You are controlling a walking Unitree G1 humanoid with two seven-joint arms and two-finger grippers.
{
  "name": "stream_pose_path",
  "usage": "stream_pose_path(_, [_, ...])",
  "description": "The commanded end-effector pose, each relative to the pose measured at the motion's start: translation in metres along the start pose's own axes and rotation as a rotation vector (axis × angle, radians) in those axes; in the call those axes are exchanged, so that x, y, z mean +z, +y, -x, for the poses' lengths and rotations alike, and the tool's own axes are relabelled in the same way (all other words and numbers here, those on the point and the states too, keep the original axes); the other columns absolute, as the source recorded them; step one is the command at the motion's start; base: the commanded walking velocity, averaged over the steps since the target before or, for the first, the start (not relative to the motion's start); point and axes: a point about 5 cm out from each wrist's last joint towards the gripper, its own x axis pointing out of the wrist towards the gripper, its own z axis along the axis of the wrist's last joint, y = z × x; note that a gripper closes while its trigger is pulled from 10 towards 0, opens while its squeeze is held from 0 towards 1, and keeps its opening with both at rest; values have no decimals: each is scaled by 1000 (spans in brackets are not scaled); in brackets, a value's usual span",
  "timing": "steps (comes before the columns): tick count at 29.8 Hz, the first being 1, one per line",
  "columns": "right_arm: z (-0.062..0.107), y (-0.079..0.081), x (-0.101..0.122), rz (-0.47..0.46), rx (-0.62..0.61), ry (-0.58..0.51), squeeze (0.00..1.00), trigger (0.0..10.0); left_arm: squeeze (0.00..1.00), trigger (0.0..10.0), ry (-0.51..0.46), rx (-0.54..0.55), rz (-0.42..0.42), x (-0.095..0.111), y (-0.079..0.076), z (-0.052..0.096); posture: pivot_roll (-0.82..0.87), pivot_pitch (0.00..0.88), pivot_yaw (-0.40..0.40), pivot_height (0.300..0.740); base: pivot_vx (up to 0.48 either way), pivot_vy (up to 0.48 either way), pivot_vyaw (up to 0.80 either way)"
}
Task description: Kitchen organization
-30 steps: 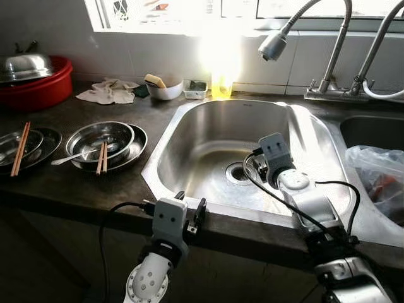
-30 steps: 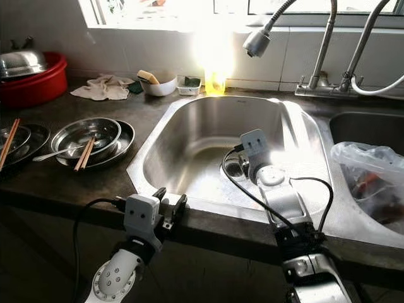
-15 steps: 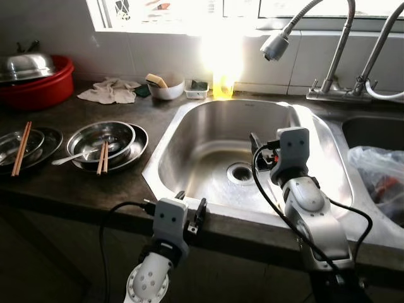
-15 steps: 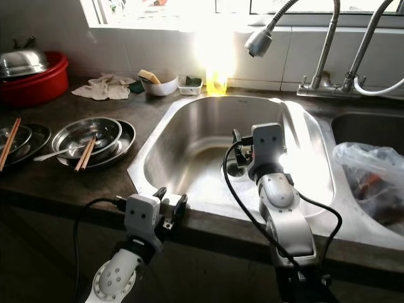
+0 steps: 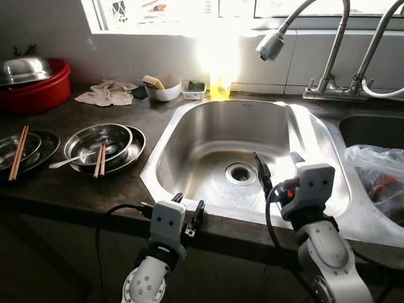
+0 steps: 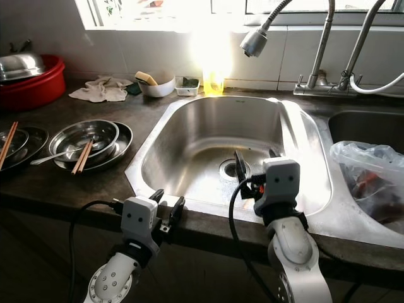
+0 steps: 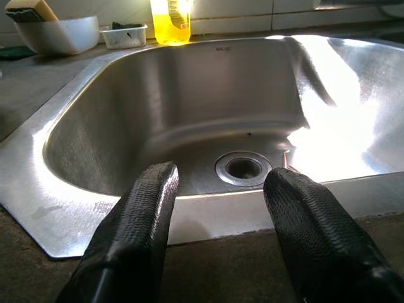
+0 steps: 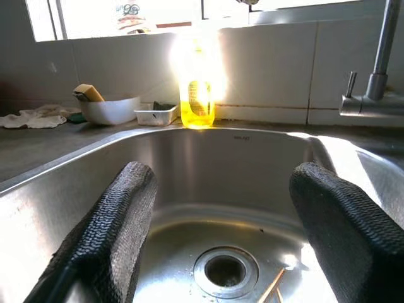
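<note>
The left tool (image 5: 187, 211) hovered low at the front lip of the dark stone worktop (image 5: 76, 189), its two black fingers (image 7: 136, 221) spread moderately and holding nothing. The right tool (image 6: 252, 165) stood just over the near rim of the stainless steel sink basin (image 5: 208, 136), fingers wide apart and empty, facing the round drain (image 8: 225, 270); a thin pale stick (image 8: 273, 287), perhaps a chopstick, lay on the basin floor just past it.

Out beyond the left tool, on its outer side, sat the stacked shallow steel dishes (image 5: 104, 144) with a metal spoon (image 5: 69, 160) and a pair of wooden chopsticks (image 5: 100, 159) laid across them. The chopsticks looked light, stiff and prone to roll, so a pinch across both near the middle would probably suit; the dishes looked smooth and slippery, likely best gripped at the rim.

Farther off lay a second steel dish with red-brown chopsticks (image 5: 17, 151), then a crumpled pale cloth (image 5: 107, 93), a white bowl holding a sponge (image 5: 161, 89), a yellow soap bottle (image 8: 197, 95) and a red basin under a steel lid (image 5: 31, 79)
</note>
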Motion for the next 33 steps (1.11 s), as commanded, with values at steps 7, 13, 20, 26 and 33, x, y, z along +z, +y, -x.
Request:
stream_pose_path(7, [0, 7, 7, -34, -4, -40, 0, 10000, 0, 10000, -13, 15, -13, 3, 2, 2, 56, 39, 21, 740, -34, 0, 0])
stream_pose_path(13, [-3, 10, 13, -40, 8, -74, 0, 10000, 0, 10000, -45, 16, -25, 8, 1, 1, 56, 37, 17, 740, -244, 0, 0])
stream_pose_path(20, [-5, 11, 18, -43, 20, -96, 0, 10000, 0, 10000, -52, 15, -21, 8, 0, 0, 55, 31, 18, 740, -275, 0, 0])
stream_pose_path(26, [-6, 13, 17, -48, 25, -92, 0, 10000, 0, 10000, -48, 7, -22, 7, 0, 0, 55, 28, 19, 740, -289, 0, 0])
stream_pose_path(33, [-5, 13, 11, -48, 20, -61, 0, 10000, 0, 10000, -41, 4, -24, 6, -1, 0, 54, 27, 24, 740, -290, 0, 0])
